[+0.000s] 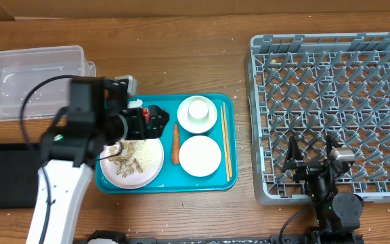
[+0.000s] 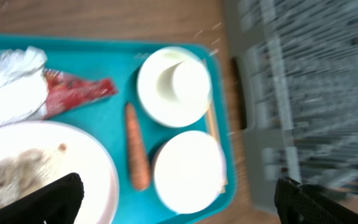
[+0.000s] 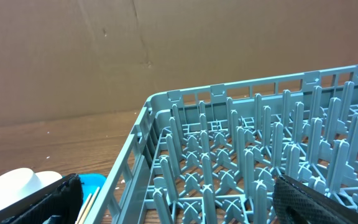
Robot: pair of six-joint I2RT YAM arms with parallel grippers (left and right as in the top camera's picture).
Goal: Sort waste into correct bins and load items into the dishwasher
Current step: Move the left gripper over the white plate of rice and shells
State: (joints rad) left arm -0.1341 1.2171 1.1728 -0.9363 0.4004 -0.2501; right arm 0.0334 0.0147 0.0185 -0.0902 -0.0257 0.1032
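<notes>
Waste sorting looks to be in hand. The left pincer [image 2: 178, 190], spread wide and empty, hangs over the teal plastic tray [image 2: 104, 121] on the wooden desk [image 1: 181, 54]. A red foil wrapper [image 2: 73, 93] and a crumpled white tissue [image 2: 11, 87] lie at the tray's far-left corner. Next it should probably drop onto one, pinch it and carry it left to the clear plastic bin [image 1: 19, 81]. The right pincer [image 1: 311, 154], also spread, waits at the grey dish rack's [image 1: 330, 102] near edge.

Wooden table [image 1: 181, 54]: teal tray [image 1: 170, 102], grey rack [image 1: 330, 102], clear tub [image 1: 32, 81] (black bin [image 1: 5, 176] beside).
</notes>
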